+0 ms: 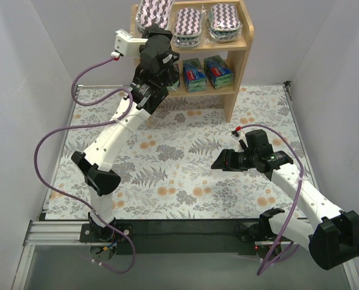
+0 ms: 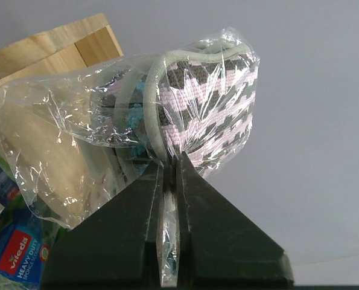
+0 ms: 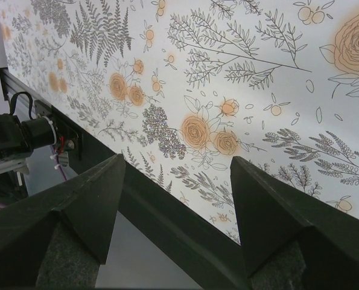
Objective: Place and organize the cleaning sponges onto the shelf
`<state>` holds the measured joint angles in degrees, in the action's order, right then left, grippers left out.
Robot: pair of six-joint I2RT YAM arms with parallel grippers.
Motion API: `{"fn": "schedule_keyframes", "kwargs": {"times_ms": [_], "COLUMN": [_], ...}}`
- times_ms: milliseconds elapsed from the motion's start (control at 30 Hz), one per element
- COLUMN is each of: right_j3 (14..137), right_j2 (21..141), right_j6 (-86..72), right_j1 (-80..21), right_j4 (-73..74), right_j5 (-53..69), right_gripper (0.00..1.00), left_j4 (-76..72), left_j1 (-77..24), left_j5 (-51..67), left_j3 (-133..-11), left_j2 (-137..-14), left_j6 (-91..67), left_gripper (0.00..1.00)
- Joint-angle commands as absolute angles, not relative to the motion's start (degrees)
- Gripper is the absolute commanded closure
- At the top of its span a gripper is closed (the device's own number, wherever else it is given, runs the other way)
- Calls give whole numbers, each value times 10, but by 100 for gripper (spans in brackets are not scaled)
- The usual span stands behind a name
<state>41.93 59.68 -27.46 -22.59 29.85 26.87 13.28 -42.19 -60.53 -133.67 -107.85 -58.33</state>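
Floral-print table (image 1: 167,157) | left gripper (image 2: 170,166) clamped the striped pad (image 2: 209,109) wrap beside shelf (image 1: 238,45) | right gripper (image 3: 178,166) hovered spread apart

The shelf (image 1: 230,90) is set at the middle of the table's (image 1: 185,157) far edge. On its top tier two pads are laid side by side: the middle pad (image 1: 187,23) and the right pad (image 1: 224,22). On the lower tier, the left pack (image 1: 194,77) and the right pack (image 1: 219,71) are stood slightly apart, toward the right side panel. The left gripper (image 2: 170,163) is placed at the shelf's left end, before the tiers, with the left pad's wrap pinched between its fingers. The right gripper (image 1: 218,164) is held over the table toward the right edge, well apart from the shelf
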Motion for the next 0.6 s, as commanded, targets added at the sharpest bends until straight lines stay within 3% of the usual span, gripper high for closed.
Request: {"fn": "schedule_keyframes", "kwargs": {"times_ms": [0,567], "right_j3": [438,426], "right_j2": [593,585], "right_j6": [-254,-241], "right_j1": [-229,-229], "right_j4": [284,283], "right_j5": [285,295], "right_gripper": [35,34], "left_j4": [116,136], "left_j1": [-424,-417], "left_j5": [-649,-654], "left_j3": [-1355,-1311], "left_j2": [-1083,-1089], "left_j6": [-589,-684], "left_gripper": [100,98]}}
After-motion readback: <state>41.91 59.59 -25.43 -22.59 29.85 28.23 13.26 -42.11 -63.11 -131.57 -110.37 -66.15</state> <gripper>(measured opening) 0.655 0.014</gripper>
